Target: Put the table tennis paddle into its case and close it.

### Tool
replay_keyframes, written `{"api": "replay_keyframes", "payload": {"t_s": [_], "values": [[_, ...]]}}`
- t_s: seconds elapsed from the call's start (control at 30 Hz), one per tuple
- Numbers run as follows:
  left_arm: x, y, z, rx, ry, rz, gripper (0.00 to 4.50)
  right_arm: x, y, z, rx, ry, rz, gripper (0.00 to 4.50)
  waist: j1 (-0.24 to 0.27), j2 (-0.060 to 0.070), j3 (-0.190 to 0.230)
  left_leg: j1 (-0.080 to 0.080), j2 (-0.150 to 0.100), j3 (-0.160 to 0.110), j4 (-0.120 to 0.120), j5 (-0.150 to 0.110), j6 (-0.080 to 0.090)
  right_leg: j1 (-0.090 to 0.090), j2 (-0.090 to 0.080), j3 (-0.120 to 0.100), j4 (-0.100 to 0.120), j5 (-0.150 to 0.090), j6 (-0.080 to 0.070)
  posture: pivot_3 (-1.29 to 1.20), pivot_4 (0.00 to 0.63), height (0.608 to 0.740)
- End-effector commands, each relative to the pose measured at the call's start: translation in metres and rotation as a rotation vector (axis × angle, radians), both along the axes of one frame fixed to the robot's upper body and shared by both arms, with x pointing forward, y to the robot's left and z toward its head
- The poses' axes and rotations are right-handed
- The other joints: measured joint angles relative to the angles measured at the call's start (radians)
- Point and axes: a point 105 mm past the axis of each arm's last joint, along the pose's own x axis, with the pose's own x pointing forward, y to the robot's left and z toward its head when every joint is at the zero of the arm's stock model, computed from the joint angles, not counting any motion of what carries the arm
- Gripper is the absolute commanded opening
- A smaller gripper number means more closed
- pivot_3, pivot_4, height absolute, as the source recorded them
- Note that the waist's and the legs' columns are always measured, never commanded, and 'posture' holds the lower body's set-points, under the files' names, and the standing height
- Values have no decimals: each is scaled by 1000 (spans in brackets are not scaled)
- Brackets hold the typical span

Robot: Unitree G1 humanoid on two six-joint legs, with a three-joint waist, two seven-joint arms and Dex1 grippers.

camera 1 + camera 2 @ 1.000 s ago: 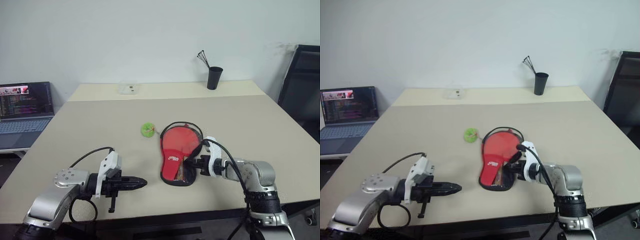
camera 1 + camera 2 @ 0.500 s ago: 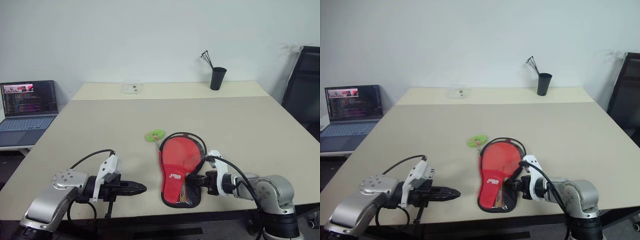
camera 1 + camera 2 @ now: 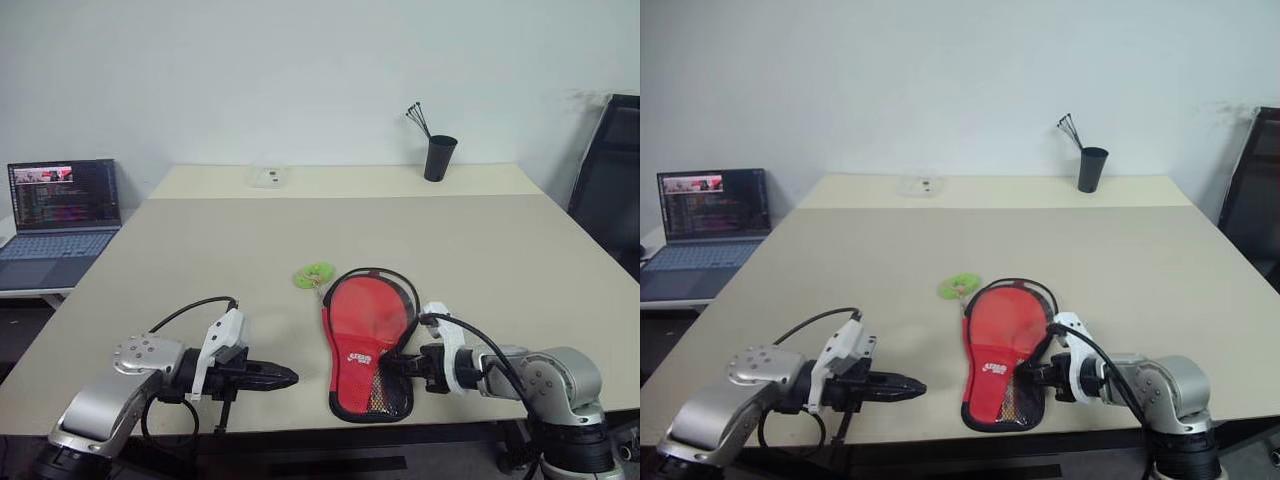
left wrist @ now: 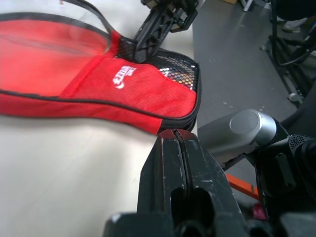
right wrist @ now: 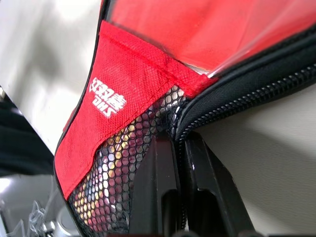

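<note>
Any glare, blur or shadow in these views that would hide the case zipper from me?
Right wrist view: the zipper teeth on the case read clearly, with its window glaring near the right gripper. Left wrist view: the left gripper is sharp, the floor behind soft. Head views: even light, faint shadows on the table.

Silver metal forearms, white wrist brackets, looping black cables; each black 2-fingered hand, left (image 3: pixel 283 377) and right (image 3: pixel 392 366), scuffed

Red case (image 3: pixel 366 335) flat near table's front edge, logo up.
</note>
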Motion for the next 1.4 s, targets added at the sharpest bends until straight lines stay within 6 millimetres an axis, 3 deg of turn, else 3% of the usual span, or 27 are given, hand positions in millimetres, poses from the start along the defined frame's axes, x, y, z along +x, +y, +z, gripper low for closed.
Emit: {"api": "replay_keyframes", "payload": {"t_s": [0.03, 0.1, 0.27, 0.5, 0.77, 0.9, 1.0, 1.13, 1.4], "values": [[1, -3, 7, 3, -29, -11, 0, 6, 2, -1, -6, 5, -45, 271, -6, 0, 0, 1, 0, 0, 0, 0, 0, 0, 1, 1, 1, 0, 0, 0, 150, 740], [2, -4, 7, 1, -31, -7, 0, 9, -1, -1, -23, -11, -64, 712, -6, 0, 0, 2, 0, 0, 0, 0, 0, 0, 2, 1, 1, 0, 0, 0, 150, 740], [5, -6, 9, -18, -39, 27, 0, 10, -6, 9, -54, -82, -45, 2300, -3, 0, 0, 2, 0, -1, 0, 0, 0, 1, 2, 1, 1, 0, 0, 0, 150, 740], [20, -11, 13, -90, -54, 132, 0, 17, -5, 39, -98, -283, 41, 4466, 1, 0, 0, 0, 0, 0, 1, 0, 0, 1, -1, 1, -1, 0, 1, 0, 150, 740], [55, 0, 20, -174, -133, 368, 0, 31, -34, 64, -223, -448, 110, 4466, 0, 0, 0, -1, -1, 0, 0, 0, 0, 0, 0, 0, -1, 0, 1, 0, 150, 740], [64, 9, 19, -173, -147, 443, 0, 35, -32, 81, -181, -543, 123, 4466, -1, 0, 0, -1, -1, 1, 0, 0, 0, -1, 1, 0, -1, 0, 0, 0, 150, 740], [74, 18, 18, -161, -160, 519, 0, 37, -17, 94, -96, -613, 120, 4466, -1, 0, 0, -1, -1, 1, 0, 0, 0, 0, 2, 0, 0, 0, 0, 0, 150, 740], [91, 26, 17, -126, -215, 608, 864, 46, -1, 95, -90, -664, 96, 4500, 1, 0, 0, -1, 0, 1, 1, 0, 0, -1, 2, 0, 1, 0, 0, 0, 150, 740], [133, 30, 26, -112, -241, 754, 3745, 47, 9, 88, -95, -688, 102, 4500, 11, 0, 0, -3, -1, 1, 1, 0, 0, -1, -1, -1, -1, 1, 1, 0, 150, 740]]}}
